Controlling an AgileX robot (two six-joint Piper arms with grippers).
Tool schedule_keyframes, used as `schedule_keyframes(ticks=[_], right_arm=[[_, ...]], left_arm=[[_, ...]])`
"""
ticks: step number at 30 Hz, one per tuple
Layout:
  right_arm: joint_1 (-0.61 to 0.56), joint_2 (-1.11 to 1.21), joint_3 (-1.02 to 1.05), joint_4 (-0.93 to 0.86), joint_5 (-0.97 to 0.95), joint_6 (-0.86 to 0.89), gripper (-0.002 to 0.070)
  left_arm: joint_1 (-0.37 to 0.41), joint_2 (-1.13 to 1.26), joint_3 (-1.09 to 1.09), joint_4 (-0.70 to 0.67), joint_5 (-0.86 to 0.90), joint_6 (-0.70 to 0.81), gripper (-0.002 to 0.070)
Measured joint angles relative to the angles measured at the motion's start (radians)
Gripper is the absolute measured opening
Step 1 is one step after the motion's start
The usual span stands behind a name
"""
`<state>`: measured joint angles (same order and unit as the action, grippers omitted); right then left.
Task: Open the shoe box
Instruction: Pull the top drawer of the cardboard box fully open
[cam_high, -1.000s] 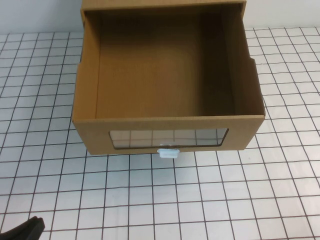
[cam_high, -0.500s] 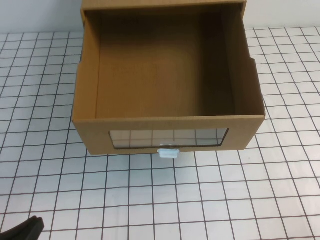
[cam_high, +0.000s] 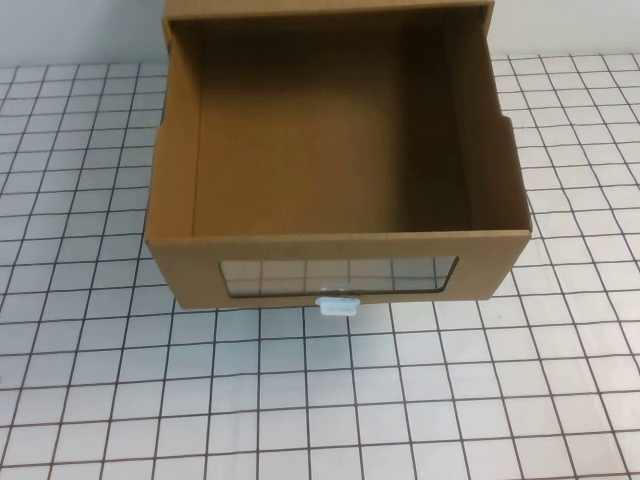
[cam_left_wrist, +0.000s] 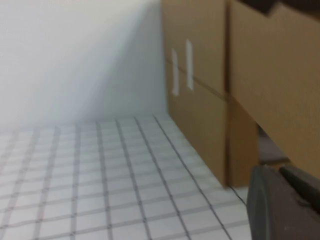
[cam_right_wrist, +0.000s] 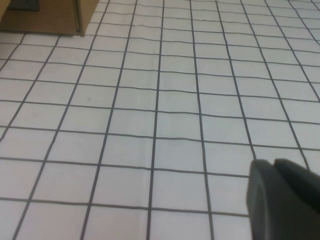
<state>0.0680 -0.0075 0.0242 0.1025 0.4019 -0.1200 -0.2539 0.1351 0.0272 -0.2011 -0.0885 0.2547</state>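
Left gripper (cam_left_wrist: 278, 175) gone from high view, beside open shoe box (cam_high: 340, 245); right gripper (cam_right_wrist: 274, 167) over table (cam_right_wrist: 150, 100); both jaws together

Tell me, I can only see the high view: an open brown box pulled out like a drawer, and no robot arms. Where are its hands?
Observer: The left gripper sits low near the shoe box, facing its side wall.
Operator: And the other one?
Observer: The right gripper is shut and hovers over the bare grid table, holding nothing.
Operator: Anything on the box that I am missing?
Observer: Two white slots stand upright in the outer sleeve's side wall.
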Motion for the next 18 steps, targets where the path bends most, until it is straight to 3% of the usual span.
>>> schedule_keyframes(ticks=[6, 18], right_arm=[[0.000, 0.000, 0.000, 0.000, 0.002, 0.000, -0.0013], [0.000, -0.002, 0.000, 0.007, 0.004, 0.000, -0.0013]], left_arm=[[0.122, -0.140, 0.000, 0.194, 0.103, -0.171, -0.0005], [0.133, -0.145, 0.001, 0.270, 0.452, -0.221, -0.0005]])
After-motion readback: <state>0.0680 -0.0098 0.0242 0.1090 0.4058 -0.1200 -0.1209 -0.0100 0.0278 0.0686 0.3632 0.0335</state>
